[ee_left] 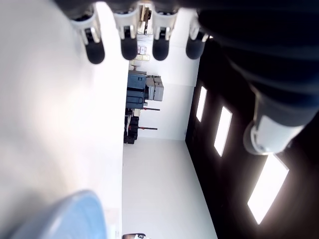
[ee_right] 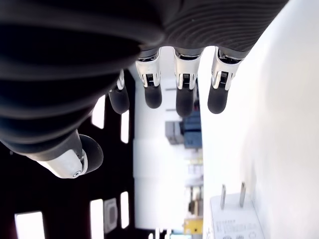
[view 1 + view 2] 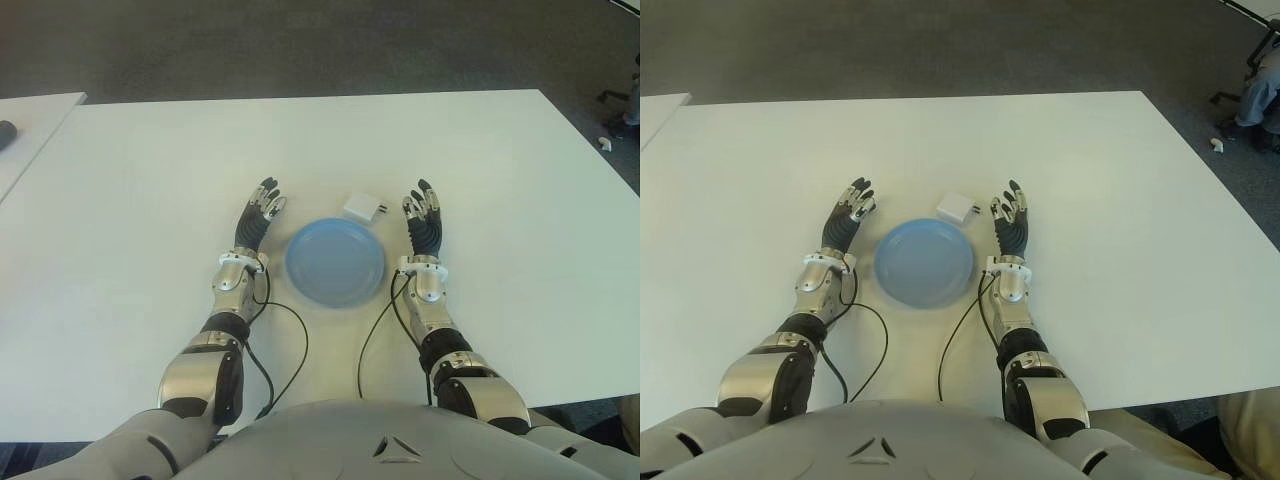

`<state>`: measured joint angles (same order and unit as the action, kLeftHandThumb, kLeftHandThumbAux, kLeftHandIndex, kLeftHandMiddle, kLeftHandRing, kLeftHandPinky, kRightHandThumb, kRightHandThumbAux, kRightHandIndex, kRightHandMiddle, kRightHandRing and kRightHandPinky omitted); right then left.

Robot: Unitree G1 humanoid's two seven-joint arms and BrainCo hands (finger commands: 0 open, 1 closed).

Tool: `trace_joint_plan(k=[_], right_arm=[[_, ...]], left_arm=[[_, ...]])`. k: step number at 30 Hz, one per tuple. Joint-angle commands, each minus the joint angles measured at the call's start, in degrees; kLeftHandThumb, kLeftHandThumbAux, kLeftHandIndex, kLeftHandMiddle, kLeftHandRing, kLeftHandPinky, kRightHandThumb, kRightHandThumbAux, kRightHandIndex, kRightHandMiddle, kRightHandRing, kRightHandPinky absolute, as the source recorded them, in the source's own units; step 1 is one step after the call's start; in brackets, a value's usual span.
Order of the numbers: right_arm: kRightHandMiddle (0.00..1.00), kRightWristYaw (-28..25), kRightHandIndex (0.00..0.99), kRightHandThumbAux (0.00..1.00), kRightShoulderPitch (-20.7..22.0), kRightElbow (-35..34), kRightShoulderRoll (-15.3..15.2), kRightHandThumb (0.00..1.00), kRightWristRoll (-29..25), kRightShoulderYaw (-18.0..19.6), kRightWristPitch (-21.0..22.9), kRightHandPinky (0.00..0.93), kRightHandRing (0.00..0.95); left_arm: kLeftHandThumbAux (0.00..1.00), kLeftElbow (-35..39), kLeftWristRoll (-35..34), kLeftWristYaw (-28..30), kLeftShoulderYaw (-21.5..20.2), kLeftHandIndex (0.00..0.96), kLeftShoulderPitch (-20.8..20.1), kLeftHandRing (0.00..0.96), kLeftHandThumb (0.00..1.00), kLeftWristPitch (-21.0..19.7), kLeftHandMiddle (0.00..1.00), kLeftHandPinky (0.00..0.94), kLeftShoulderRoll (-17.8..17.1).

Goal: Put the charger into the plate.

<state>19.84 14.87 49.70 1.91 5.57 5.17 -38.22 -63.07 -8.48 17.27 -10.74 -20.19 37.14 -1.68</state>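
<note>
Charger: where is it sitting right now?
In the eye views the white charger lies on the table, just beyond the blue plate's far right rim and left of the open right hand; neither hand holds it.

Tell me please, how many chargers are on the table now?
1. The white charger lies on the table, just beyond the blue plate, between the open left hand and open right hand, nearer the right one. None seems hidden.

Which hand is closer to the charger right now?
The right hand. It shows just right of the charger, fingers open. The left hand shows well to the charger's left, on the far side of the plate, also open.
</note>
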Motion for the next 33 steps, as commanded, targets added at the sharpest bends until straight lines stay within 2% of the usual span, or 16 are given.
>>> trace_joint_plan(k=[1,7,13,17,21,27,29,33], right_arm=[[0.125,4.39,0.124,0.533,-12.05,2.17,0.08,0.48,1.44,0.56,10.68,0.217,0.141],[0.141,5.34,0.122,0.523,-12.14,-4.57,-0.98,0.485,3.06,0.28,15.51,0.226,0.16],[0.155,4.3,0.111,0.516,-12.86,-15.73,-3.54,0.492,7.58,-1.57,23.19,0.24,0.175],[0.164,2.78,0.106,0.51,-13.5,-20.3,-6.17,0.483,11.28,-3.61,26.97,0.241,0.184],[0.159,1.58,0.094,0.495,-12.67,-23.89,-10.22,0.456,17.35,-6.62,30.32,0.224,0.177],[0.115,3.74,0.065,0.47,-9.62,-23.99,-13.37,0.43,23.39,-9.7,31.82,0.158,0.128],[0.092,6.21,0.049,0.46,-7.47,-21.57,-15.18,0.414,26.91,-11.66,30.79,0.135,0.107],[0.026,9.24,0.01,0.42,-4.3,-17.18,-17.34,0.372,30.19,-14.01,29.36,0.072,0.04]], left_arm=[[0.538,-6.37,0.74,-0.89,0.13,0.0,7.42,0.039,0.144,-6.06,0.0,0.102,1.48],[0.534,-6.46,0.91,-1.05,0.3,0.0,7.45,0.039,0.146,-5.79,0.002,0.1,1.67],[0.535,-6.54,0.56,-0.87,0.1,0.0,7.21,0.041,0.147,-6.07,0.004,0.1,1.98],[0.534,-6.63,0.11,-0.72,-0.26,0.0,7.01,0.04,0.151,-6.39,0.002,0.103,2.33],[0.541,-6.78,-0.09,-0.73,-0.57,0.0,6.79,0.039,0.154,-6.79,0.0,0.107,2.64],[0.549,-6.89,0.28,-1.09,-0.51,0.0,6.75,0.034,0.151,-6.63,0.0,0.102,2.86],[0.552,-6.88,0.4,-1.14,-0.44,0.0,6.8,0.033,0.149,-6.42,0.0,0.103,2.93],[0.56,-6.89,0.61,-1.39,-0.29,0.0,6.74,0.035,0.142,-6.32,0.0,0.105,3.03]])
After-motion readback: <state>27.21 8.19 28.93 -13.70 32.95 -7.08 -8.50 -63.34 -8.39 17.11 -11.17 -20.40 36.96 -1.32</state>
